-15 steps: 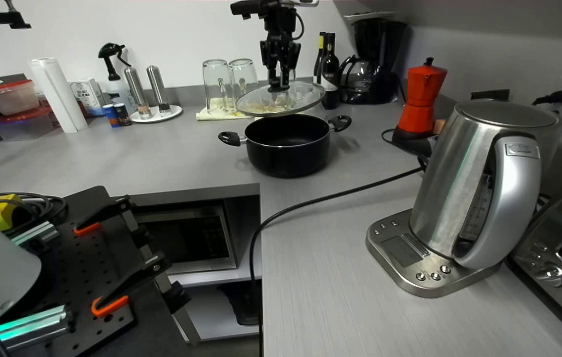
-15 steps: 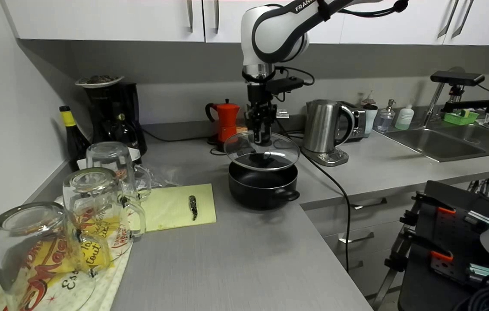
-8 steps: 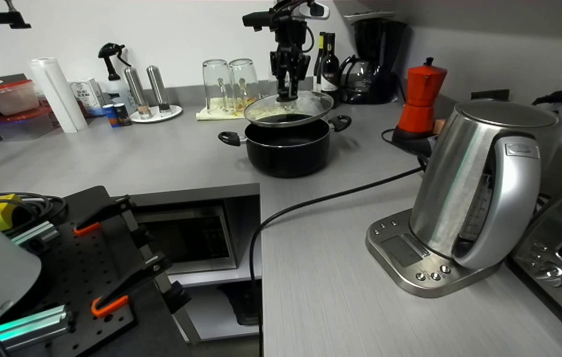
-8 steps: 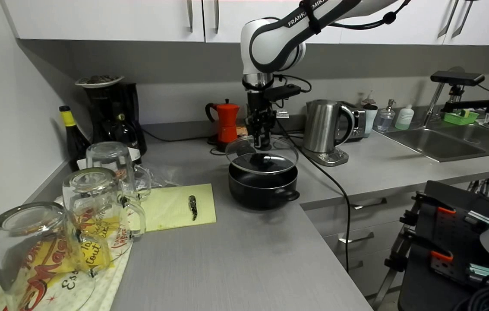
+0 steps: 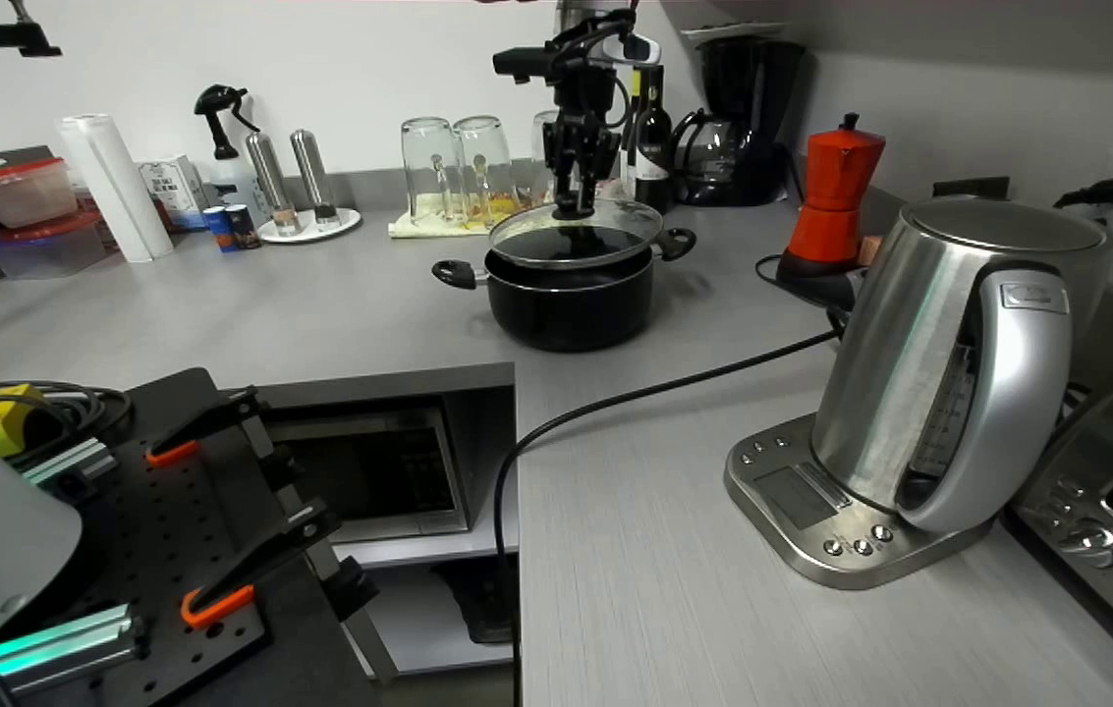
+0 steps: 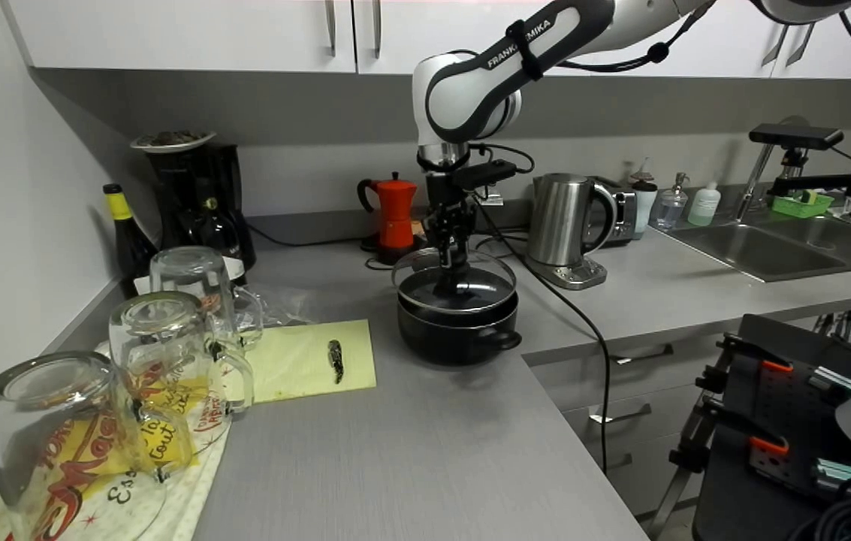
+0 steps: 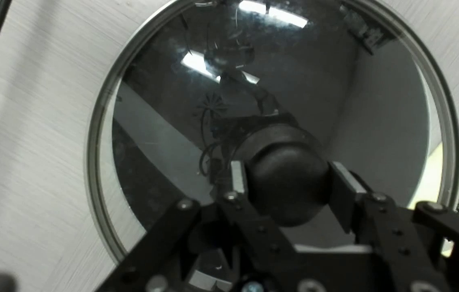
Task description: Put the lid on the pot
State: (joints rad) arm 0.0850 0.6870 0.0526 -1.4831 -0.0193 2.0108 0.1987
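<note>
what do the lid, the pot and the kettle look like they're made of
The lid looks like clear, glossy glass: bright glints sit on it and the counter shows through. The pot is probably metal with a dark, satin coating, given its black wall and thin bright edge. The kettle is likely brushed steel, going by its grey metallic sheen.

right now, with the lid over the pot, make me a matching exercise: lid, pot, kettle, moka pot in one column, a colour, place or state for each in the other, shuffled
Column one
1. lid
2. pot
3. kettle
4. moka pot

Column two
A. black, below the lid
B. mostly red
C. knob gripped by the jaws
D. silver, standing on a base

Pairs: 1-C, 2-A, 3-D, 4-B
</note>
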